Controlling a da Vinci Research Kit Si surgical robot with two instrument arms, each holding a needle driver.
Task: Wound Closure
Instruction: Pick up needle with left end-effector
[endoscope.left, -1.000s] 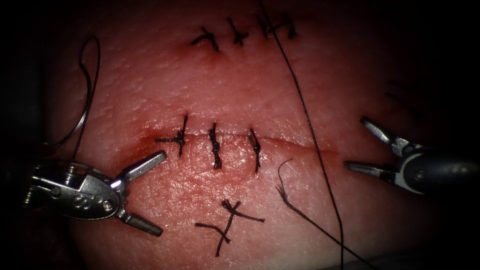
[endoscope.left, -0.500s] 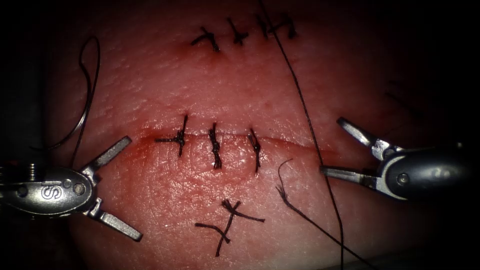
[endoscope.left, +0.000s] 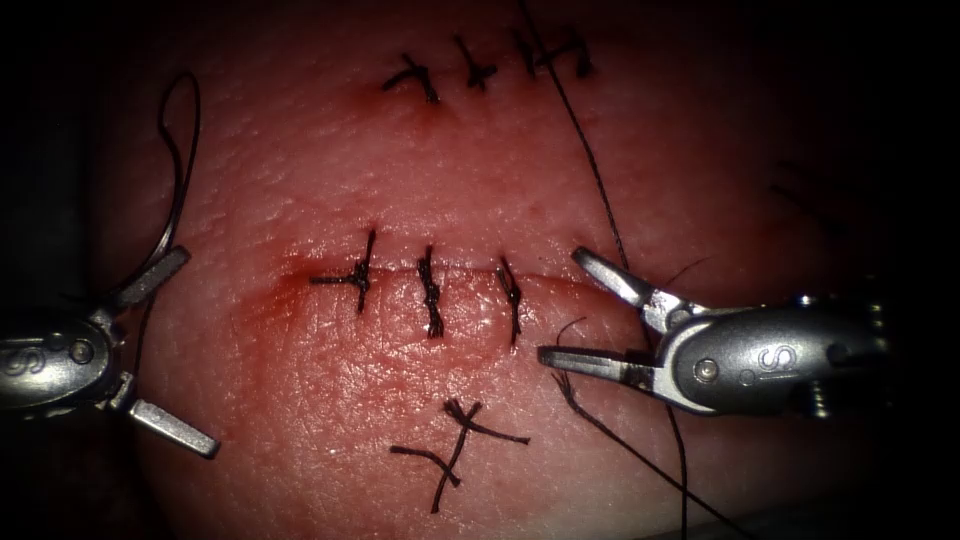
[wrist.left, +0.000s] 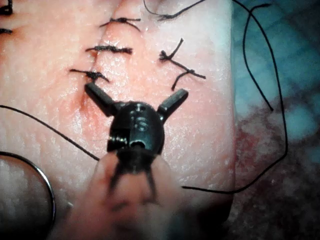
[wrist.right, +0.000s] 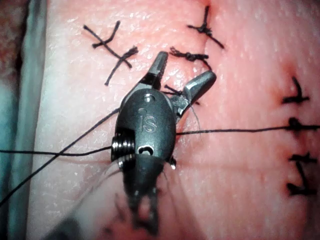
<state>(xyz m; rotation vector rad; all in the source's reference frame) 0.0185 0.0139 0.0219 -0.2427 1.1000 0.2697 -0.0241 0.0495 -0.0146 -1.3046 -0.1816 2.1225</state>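
Leftward since before, right tool (endoscope.left: 562, 308) gapes empty over cut (endoscope.left: 600, 288); needle (endoscope.left: 165, 235) beside wide, empty left tool (endoscope.left: 170, 350).

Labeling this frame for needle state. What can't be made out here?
- Thin curved steel needle: in the endoscope view its lower end runs behind the left silver end effector, whose jaws stand open; contact cannot be told.
- The needle's point: cut off by the edge in the left wrist view.
- Long black thread: passes behind the right silver end effector, jaws open, in the endoscope view.
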